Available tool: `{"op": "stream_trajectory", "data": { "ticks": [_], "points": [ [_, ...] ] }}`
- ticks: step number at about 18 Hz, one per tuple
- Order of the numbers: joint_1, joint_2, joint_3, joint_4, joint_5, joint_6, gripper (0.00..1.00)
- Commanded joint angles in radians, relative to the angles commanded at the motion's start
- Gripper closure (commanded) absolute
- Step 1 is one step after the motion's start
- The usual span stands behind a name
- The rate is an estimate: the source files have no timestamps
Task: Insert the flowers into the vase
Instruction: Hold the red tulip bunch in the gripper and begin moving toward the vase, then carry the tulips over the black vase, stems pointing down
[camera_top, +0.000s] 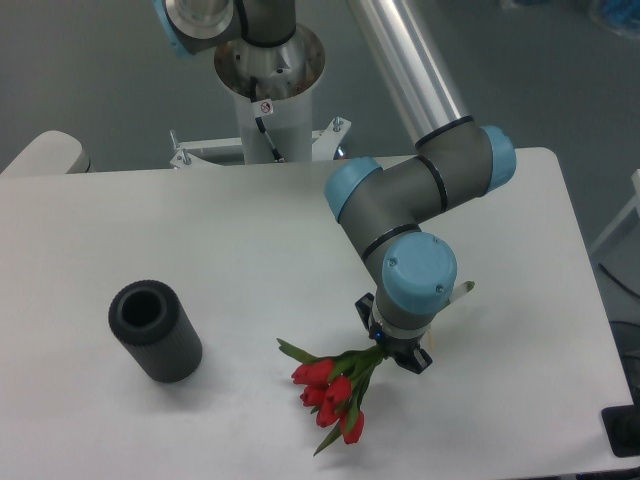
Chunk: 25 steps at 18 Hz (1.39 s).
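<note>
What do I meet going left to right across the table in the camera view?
vase → flowers → gripper, sitting at the stem end of the flowers.

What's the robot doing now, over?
Gripper at the flowers' stems; grip hidden. Vase upright, apart, still empty. Nothing between them on table.

We see the scene lit evenly and fairly brightly from overhead, with a cool, slightly bluish cast. The white table (150, 230) is pale but not blown out. Shadows are soft: a faint one beside the vase (155, 331) and another under the flowers (335, 390). A bright streak of glare runs along the metal arm tube (405, 60). The whole picture is mildly soft and grainy.
</note>
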Motion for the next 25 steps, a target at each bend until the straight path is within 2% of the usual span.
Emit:
{"op": "stream_trajectory", "data": {
  "ticks": [11, 15, 18, 20, 25],
  "points": [
    [-0.025, 0.009, -0.011, -0.008, -0.002, -0.015, 0.98],
    [-0.018, 0.024, -0.029, -0.017, -0.093, -0.04, 0.99],
    [-0.025, 0.04, -0.057, -0.011, -0.117, -0.06, 0.99],
    [-0.035, 0.054, -0.075, -0.005, -0.143, -0.109, 1.0],
    [-0.078, 0.077, -0.074, -0.003, -0.192, -0.213, 1.0]
  ]
}}
